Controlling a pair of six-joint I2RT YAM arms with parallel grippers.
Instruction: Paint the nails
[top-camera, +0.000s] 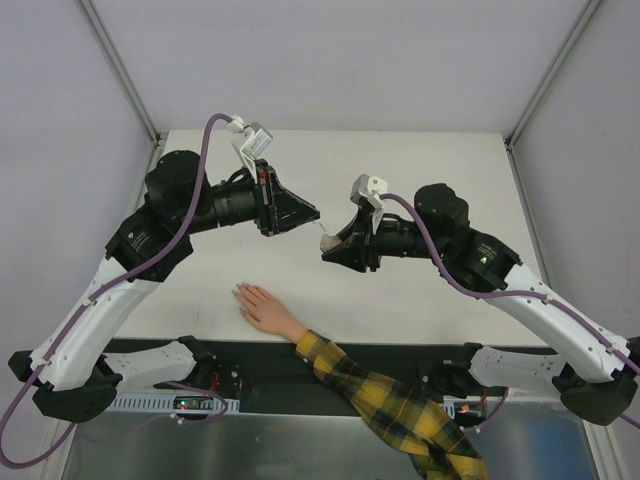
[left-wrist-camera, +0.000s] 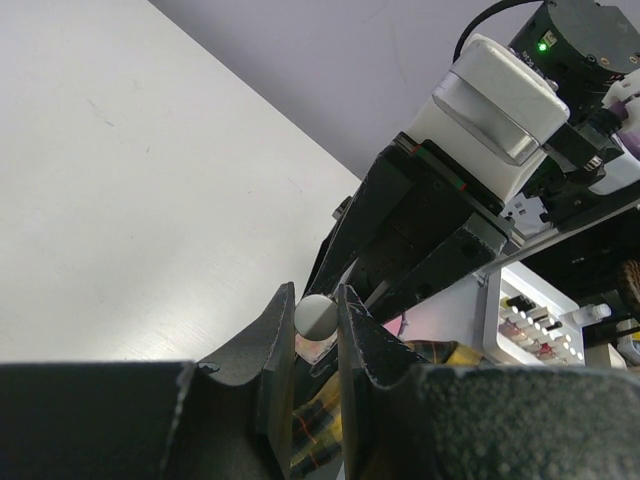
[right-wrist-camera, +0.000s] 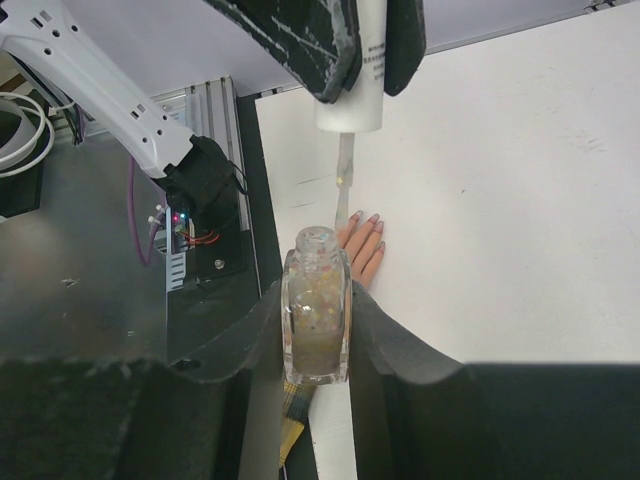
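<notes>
**A:** What does the left hand carry?

**B:** Its two black fingers are pressed on a white cylindrical cap. A thin brush hangs down from this cap. The hand grips the cap from the sides, so the brush is free and points straight down.

**A:** And where is the brush tip?

**B:** At the mouth of a small clear glass bottle with glittery polish. I cannot tell if the tip is inside the neck or just above it.

**A:** Where are the nails?

**B:** They are pale tips on a person's hand. It lies flat on the white surface near the front edge, below the two arms and apart from the brush. The fingers point left, and the yellow-and-dark plaid sleeve goes off to the right. Because it lies flat with the fingers a little open, each nail faces up for the brush.

**A:** And the right hand?

**B:** It pinches the bottle by its flat sides and holds it upright above the surface, I think so that no polish spills and the neck stays open to the brush.

**A:** So which step is this?

**B:** I judge it is taking polish on the brush. No nail is touched yet.
</notes>
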